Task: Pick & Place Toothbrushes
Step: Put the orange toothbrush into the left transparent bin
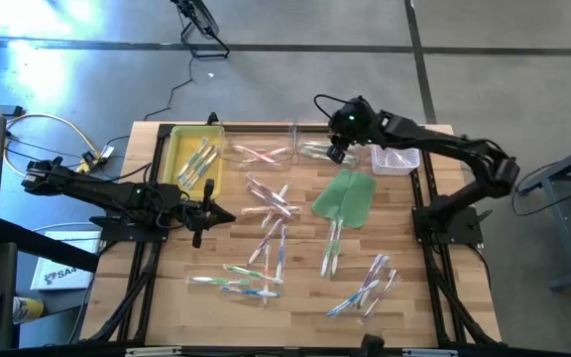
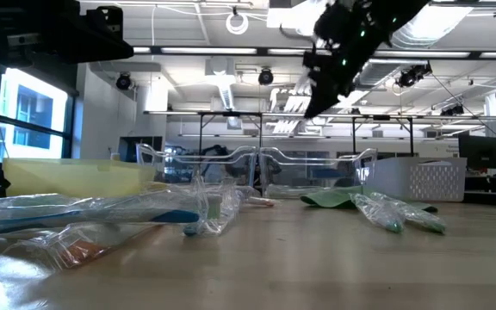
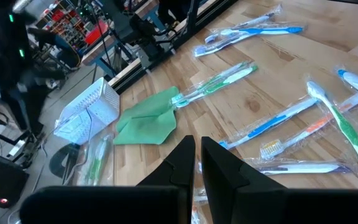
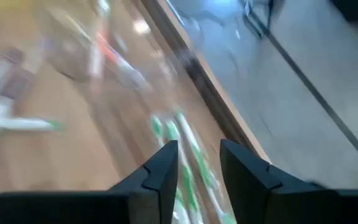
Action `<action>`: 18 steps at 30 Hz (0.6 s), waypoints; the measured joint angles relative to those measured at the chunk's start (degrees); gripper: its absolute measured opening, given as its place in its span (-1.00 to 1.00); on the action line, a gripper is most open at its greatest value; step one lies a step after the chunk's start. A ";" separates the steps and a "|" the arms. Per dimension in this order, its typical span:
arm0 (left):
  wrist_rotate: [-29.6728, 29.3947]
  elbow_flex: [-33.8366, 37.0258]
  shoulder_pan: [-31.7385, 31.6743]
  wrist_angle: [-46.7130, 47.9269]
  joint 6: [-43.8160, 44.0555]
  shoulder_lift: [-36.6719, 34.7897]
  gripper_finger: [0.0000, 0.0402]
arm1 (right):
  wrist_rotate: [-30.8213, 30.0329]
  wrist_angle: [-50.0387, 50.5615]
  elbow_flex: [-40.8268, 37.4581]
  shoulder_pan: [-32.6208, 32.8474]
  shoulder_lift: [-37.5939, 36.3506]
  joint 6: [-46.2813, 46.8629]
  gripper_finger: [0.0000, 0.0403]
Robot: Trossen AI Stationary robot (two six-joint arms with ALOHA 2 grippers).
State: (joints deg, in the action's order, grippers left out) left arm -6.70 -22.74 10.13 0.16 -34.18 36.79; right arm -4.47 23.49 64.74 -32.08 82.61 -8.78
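Several wrapped toothbrushes (image 1: 271, 243) lie flat and scattered on the wooden table, with more at the near right (image 1: 365, 288) and the near left (image 1: 231, 283). Three green ones (image 4: 188, 155) lie in a clear tray (image 1: 317, 151) at the far edge. My right gripper (image 1: 337, 151) hangs open above that tray with nothing between its fingers (image 4: 166, 168). My left gripper (image 1: 228, 215) is shut and empty, raised over the table's left part; its wrist view looks across toothbrushes (image 3: 278, 121) and the green cloth (image 3: 145, 121).
A yellow tray (image 1: 178, 149) with toothbrushes and a second clear tray (image 1: 261, 152) with pinkish ones stand along the far edge. A white basket (image 1: 396, 159) stands at the far right. The green cloth (image 1: 346, 198) lies right of centre, with two toothbrushes at its near edge.
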 joint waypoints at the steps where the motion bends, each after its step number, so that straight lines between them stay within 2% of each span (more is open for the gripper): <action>1: 0.00 0.00 0.00 -0.02 -0.01 0.01 -0.89 | 0.56 -0.04 0.01 0.71 -1.30 0.03 -0.49; 9: 0.00 0.00 0.00 -0.02 0.01 0.01 -0.89 | 2.10 -1.29 0.03 6.29 -9.06 7.50 -0.59; 13: 0.00 0.00 0.00 -0.02 0.00 0.01 -0.89 | 2.10 -1.48 0.03 9.18 -10.53 10.83 -0.58; 18: 0.00 0.00 0.00 -0.04 0.01 0.00 -0.89 | 1.72 -1.98 0.03 12.60 -11.00 10.43 -0.59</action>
State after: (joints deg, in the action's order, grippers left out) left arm -6.70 -22.74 10.13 0.12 -34.17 36.79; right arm -2.75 21.51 64.77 -19.48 71.61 1.65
